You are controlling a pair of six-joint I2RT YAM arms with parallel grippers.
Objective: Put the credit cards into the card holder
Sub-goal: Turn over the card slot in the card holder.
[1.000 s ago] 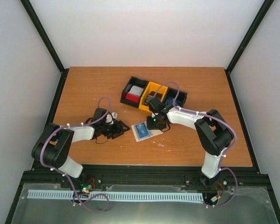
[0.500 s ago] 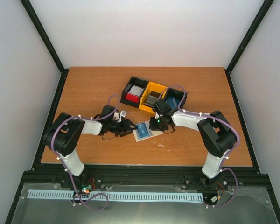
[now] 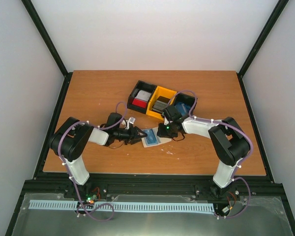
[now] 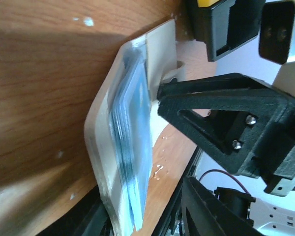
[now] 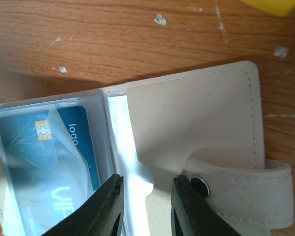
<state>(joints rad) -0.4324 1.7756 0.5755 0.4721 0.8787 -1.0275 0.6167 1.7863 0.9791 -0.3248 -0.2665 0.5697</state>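
While lying open toward the desk's near edge, card holder [image 5: 201,123]: pin flat.
Left gripper [image 3: 136,134]: jaws apart, seemingly empty; approach level.
Right gripper [image 5: 146,186]: jaws apart, straddling clear sleeve [image 5: 123,142].

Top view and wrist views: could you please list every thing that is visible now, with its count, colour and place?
card holder: one, beige, open on the table between the grippers.
sleeved card: at least one, blue, in the holder's clear sleeve.
bin tray: one, black and yellow, behind the holder.
silver-and-red cards: count unclear, tray's left compartment.
dark grey cards: count unclear, middle compartment.
blue tray cards: count unclear, right compartment.
table: one, brown wood.
left gripper: black, open, at the holder's left edge.
right gripper: black, open, over the holder.
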